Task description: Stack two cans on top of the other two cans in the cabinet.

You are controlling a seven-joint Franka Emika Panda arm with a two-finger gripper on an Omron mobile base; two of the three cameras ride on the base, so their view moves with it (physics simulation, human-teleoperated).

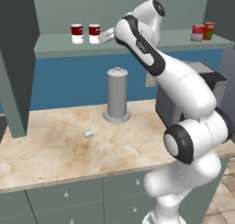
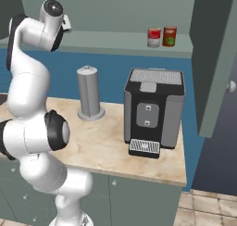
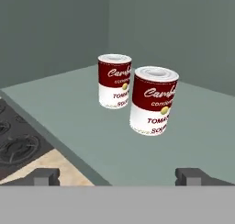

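cabinet shelf (image 1: 137, 43) carries two soup cans (image 1: 86, 33) left, two red cans (image 1: 203, 32) right.

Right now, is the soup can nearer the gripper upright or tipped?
Upright. The nearer soup can stands on its base on the cabinet shelf, pale lid facing up, label reading level.

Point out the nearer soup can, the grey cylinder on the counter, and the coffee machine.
nearer soup can (image 3: 153, 101): hand view, on its label's red-white boundary.
grey cylinder (image 1: 117, 92): left base view, mid-body.
coffee machine (image 2: 155, 111): right base view, front panel.
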